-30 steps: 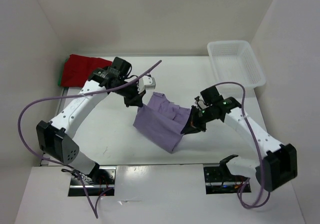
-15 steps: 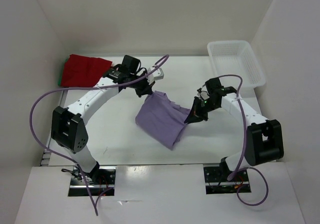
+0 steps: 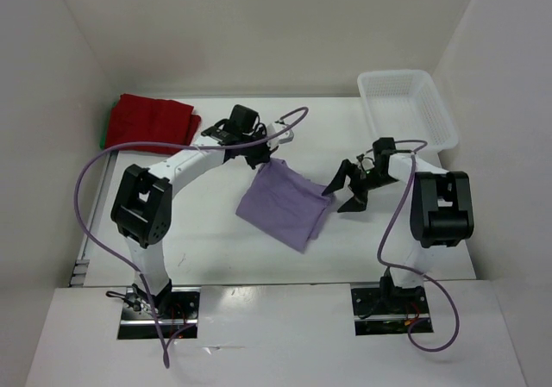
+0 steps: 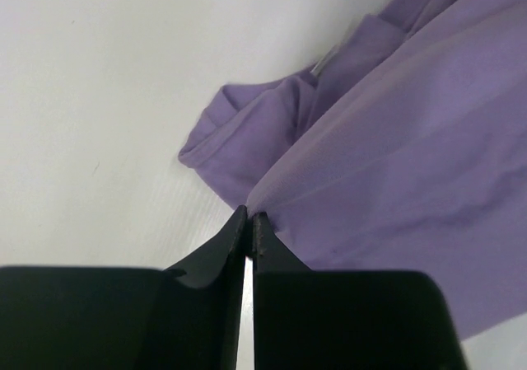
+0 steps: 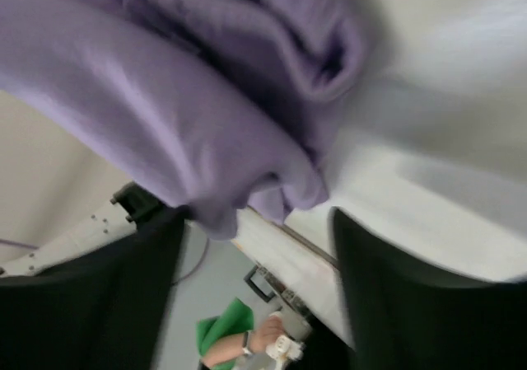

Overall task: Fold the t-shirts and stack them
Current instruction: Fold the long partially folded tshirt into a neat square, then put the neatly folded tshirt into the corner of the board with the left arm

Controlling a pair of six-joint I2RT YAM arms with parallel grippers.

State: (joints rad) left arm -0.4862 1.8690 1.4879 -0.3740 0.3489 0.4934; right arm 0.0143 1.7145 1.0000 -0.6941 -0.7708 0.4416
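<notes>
Lavender t-shirt (image 3: 285, 206) is clamped in left jaws (right jaws apart, beside its edge).

White table (image 3: 198, 249) — plain white walls (image 3: 259, 25) all round.

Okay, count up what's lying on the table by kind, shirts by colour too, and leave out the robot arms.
T-shirts: 3
- pale lavender cloth t-shirt: 1
- dark red cloth t-shirt: 1
- bright green cloth t-shirt, only an edge showing under the red one: 1
Baskets: 1, the white plastic lattice basket
Total: 4
</notes>
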